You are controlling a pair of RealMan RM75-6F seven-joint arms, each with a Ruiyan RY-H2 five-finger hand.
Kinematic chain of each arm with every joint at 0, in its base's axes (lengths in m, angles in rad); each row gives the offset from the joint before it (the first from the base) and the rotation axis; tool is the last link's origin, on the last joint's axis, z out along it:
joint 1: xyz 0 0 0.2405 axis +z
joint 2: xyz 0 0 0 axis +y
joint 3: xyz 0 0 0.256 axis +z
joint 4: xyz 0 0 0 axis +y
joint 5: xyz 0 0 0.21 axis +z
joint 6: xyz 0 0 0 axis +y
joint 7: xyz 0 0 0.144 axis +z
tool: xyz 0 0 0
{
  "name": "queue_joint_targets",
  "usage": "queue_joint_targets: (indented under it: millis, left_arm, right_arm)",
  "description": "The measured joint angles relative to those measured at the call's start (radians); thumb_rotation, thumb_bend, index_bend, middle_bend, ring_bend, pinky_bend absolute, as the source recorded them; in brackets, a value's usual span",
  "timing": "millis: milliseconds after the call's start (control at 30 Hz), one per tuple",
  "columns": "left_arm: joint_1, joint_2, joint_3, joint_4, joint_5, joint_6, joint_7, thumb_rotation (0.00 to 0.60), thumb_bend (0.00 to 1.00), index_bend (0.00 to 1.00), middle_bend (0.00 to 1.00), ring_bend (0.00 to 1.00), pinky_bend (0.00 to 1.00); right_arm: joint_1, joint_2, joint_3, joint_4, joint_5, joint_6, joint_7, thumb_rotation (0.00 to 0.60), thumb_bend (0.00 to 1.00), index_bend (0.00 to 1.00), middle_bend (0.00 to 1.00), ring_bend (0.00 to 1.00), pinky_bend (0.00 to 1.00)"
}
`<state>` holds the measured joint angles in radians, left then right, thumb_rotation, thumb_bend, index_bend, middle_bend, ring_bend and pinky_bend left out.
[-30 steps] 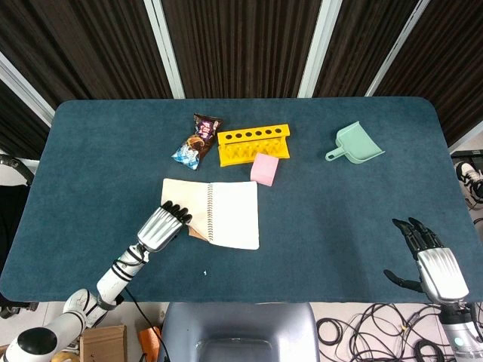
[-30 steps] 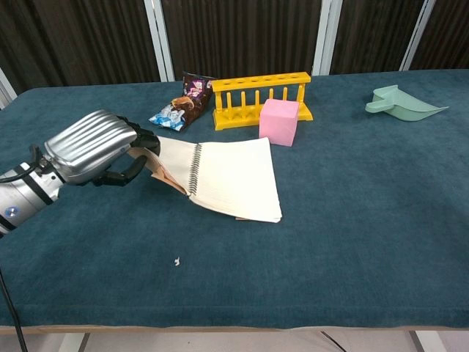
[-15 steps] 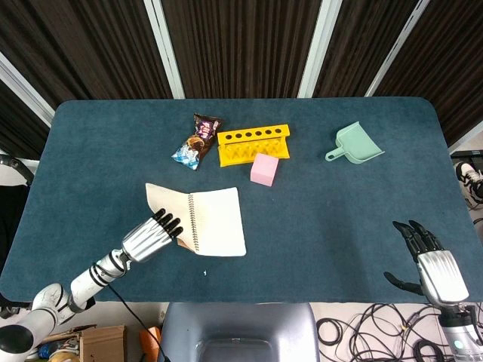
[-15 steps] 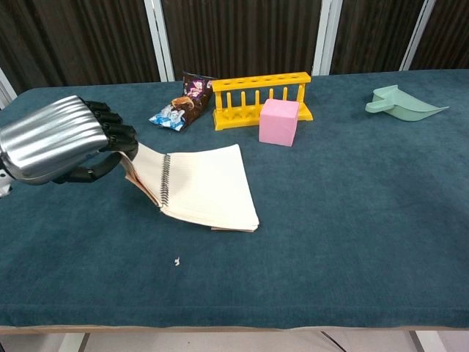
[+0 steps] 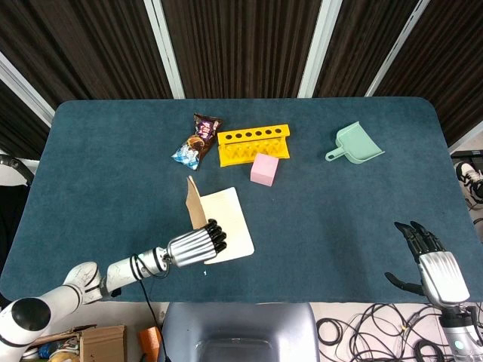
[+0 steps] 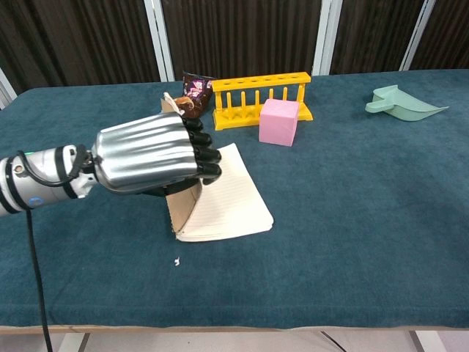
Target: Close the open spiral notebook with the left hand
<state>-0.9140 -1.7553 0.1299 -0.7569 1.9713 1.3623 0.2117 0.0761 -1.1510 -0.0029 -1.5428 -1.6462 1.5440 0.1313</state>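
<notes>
Centrally, notebook (image 5: 225,228) near desk (image 5: 106,151) front edge, cover raised upright, left hand (image 5: 195,246) curled against cover, grip unclear, right hand (image 5: 436,265) open, empty, off front right corner.

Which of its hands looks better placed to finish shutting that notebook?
The left hand: it is at the spiral notebook, holding the raised brown cover. The right hand sits open at the table's far right edge.
</notes>
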Motion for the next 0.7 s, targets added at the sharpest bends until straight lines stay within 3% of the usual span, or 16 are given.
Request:
queue_joint_targets:
  millis: [133,267,567,700]
  left_arm:
    - [-0.013,-0.062,-0.021,0.044,-0.017,-0.016,-0.01,0.6,0.44,0.15,0.23,0.26,0.39]
    - [-0.018,-0.129,-0.053,0.095,-0.05,-0.014,-0.038,0.6,0.3,0.04,0.13,0.2,0.37]
    - [-0.019,-0.254,-0.124,0.176,-0.175,-0.078,-0.172,0.6,0.25,0.0,0.09,0.18,0.36]
    - [0.0,-0.27,-0.164,0.148,-0.249,-0.105,-0.247,0.6,0.26,0.03,0.15,0.21,0.35]
  right_arm:
    - [-0.005,-0.004,0.0,0.006,0.001,0.008,0.002,0.6,0.0,0.12,0.15,0.07,0.2]
    - [-0.008,-0.004,0.001,0.007,0.002,0.012,0.003,0.6,0.0,0.12,0.15,0.07,0.19]
    - [-0.008,-0.005,0.002,0.007,-0.001,0.011,0.002,0.6,0.0,0.12,0.15,0.07,0.19]
    - [-0.007,-0.002,0.004,0.007,0.001,0.009,0.004,0.6,0.0,0.12,0.15,0.07,0.19]
